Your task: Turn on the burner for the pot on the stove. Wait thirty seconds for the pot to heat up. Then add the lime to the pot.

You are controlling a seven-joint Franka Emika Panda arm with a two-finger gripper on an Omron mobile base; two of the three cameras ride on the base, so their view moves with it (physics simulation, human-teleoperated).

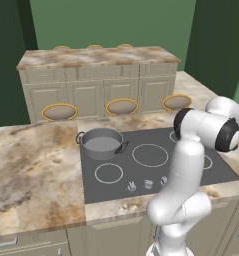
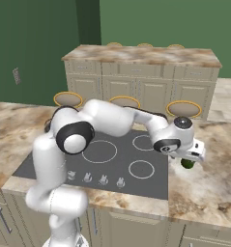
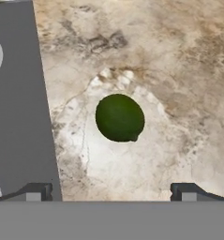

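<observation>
spread end effector [image 3: 111, 192] hovers above lime [image 3: 119, 117] on counter [image 3: 179, 70] beside stove [image 3: 17, 117].

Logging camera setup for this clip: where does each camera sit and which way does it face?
Left base view: behind the arm's left, facing forward and down at the pot on the stove; arm rises lower right.
Right base view: behind its right; arm reaches over the lime.
Hand view: looks down past open fingertips at it.
Both show the lime.

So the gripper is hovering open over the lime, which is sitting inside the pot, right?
Not quite. The gripper does hover open over the lime, but the lime lies on the marble counter beside the stove, not inside the pot. The hand view shows it.
</observation>
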